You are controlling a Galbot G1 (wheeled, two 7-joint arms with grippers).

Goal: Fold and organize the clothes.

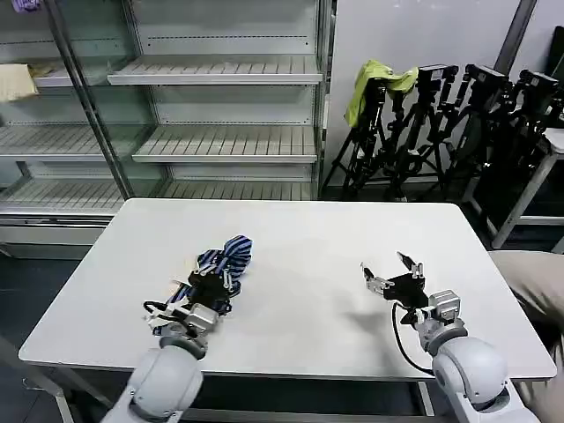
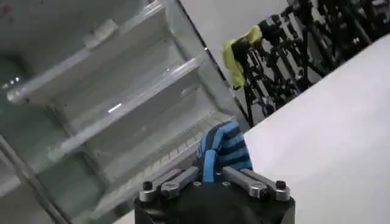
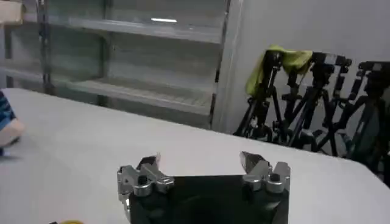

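Head view first: I see the striped shirt (image 1: 227, 260) bunched in the air over the left half of the white table (image 1: 308, 238), with the left gripper (image 1: 214, 284) clamped on its upper part, while the right gripper (image 1: 393, 271) hovers well apart over bare tabletop, fingers spread. Left wrist view: blue fabric (image 2: 222, 149) rises pinched between the closed fingers. Right wrist view: the jaws stand wide with nothing between them. I judge the shirt needs spreading flat first; I would bring the right gripper across to a free edge.
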